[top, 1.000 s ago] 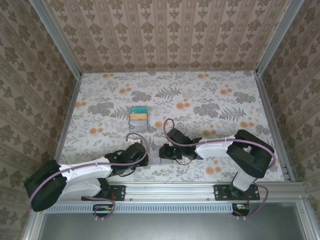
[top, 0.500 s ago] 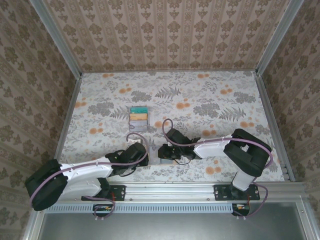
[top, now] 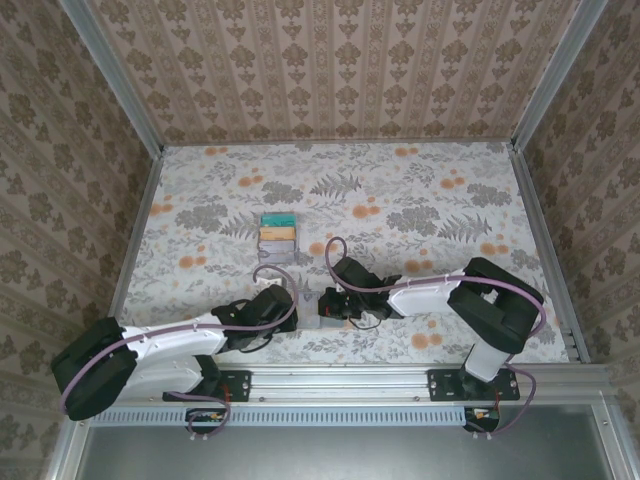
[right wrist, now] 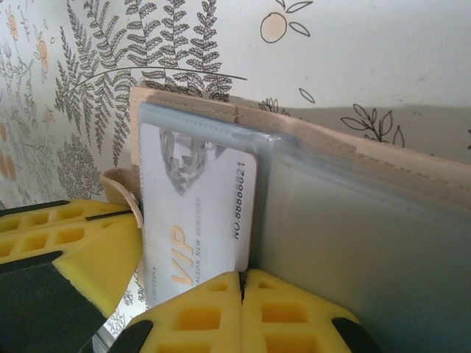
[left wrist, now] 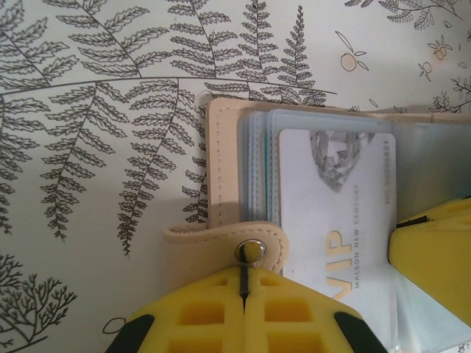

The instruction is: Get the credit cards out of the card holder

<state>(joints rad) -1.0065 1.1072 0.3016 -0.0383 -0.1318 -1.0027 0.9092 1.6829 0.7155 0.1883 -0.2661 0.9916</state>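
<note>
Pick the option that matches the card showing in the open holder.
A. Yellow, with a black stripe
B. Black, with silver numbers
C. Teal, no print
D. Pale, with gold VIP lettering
D: in the left wrist view, the card tucked in the card holder is pale, with gold VIP lettering across it.

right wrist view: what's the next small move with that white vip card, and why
Probably pull the right gripper straight back, sliding the white plastic VIP card out of the tan leather-like bifold card holder: its fingers look shut on the card's edge, and the left gripper clamps the holder's snap tab.
</note>
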